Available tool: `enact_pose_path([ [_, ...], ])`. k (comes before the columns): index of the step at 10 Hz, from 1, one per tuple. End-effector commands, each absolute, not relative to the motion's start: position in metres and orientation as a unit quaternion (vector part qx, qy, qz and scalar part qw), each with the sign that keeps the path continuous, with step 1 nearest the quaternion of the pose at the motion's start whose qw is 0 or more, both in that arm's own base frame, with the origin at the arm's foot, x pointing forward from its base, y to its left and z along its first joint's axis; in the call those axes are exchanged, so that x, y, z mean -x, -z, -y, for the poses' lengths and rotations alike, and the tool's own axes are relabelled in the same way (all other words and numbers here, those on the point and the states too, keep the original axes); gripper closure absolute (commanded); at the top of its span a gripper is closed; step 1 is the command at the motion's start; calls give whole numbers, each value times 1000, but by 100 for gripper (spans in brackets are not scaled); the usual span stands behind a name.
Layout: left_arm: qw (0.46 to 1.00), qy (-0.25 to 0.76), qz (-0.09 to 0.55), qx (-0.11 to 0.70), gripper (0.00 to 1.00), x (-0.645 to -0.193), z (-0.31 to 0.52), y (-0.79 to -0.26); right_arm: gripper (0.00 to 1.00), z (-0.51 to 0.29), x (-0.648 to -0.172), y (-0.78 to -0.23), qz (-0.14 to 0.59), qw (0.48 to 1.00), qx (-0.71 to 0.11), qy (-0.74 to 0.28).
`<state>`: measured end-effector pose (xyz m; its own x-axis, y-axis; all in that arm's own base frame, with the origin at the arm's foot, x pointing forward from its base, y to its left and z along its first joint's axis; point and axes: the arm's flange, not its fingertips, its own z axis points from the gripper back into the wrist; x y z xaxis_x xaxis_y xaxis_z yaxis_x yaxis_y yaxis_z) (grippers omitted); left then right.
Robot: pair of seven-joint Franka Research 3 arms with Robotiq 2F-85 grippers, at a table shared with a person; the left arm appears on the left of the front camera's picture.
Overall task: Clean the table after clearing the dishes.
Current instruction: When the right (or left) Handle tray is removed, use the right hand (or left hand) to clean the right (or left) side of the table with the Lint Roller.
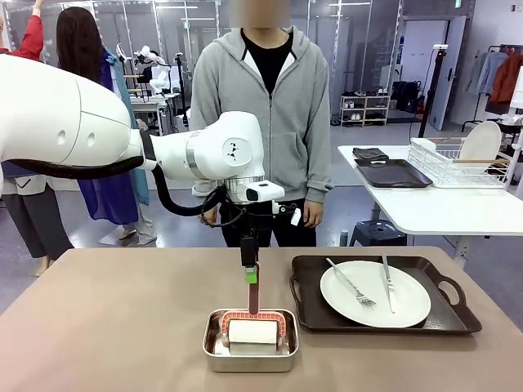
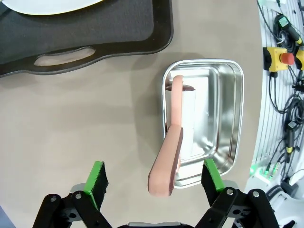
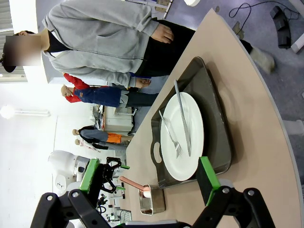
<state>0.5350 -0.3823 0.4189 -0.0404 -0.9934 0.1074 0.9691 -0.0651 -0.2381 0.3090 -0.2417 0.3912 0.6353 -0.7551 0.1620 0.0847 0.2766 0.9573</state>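
Left gripper (image 2: 154, 175) hangs released above the shiny rectangular steel pan (image 2: 228, 118); right gripper (image 3: 148, 173), well away from it, likewise released.

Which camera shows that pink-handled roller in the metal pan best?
The left wrist view: it looks down on the roller, handle and white roll plain inside the pan. The front view partly hides it behind the pan's wall; the right wrist view shows it small and far.

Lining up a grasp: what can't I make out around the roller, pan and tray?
Left wrist view: round white plate cut by the top edge.
Front view: white roller with salmon handle, lower part behind the wall of the shiny steel pan; left hand edge-on, finger gap unreadable.
Right wrist view: roller and pan too small.
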Motion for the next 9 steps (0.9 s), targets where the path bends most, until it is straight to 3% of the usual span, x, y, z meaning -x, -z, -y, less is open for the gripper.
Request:
enact_pose_path([
  [1, 681, 722, -50, 116, 0, -535, 382, -420, 0, 241, -308, -393, 319, 732, -531, 284],
  [2, 682, 720, -50, 122, 0, -535, 382, -419, 0, 241, -308, -393, 319, 732, -531, 284],
  [4, 708, 669, 4, 225, 0, -557, 327, -452, 0, 241, -308, -393, 319, 732, -531, 284],
  [8, 716, 536, 88, 439, 0, -564, 176, -474, 0, 241, -308, -393, 319, 732, -531, 284],
  [9, 721, 506, 111, 460, 0, -561, 128, -471, 0, 241, -308, -393, 319, 732, -531, 284],
])
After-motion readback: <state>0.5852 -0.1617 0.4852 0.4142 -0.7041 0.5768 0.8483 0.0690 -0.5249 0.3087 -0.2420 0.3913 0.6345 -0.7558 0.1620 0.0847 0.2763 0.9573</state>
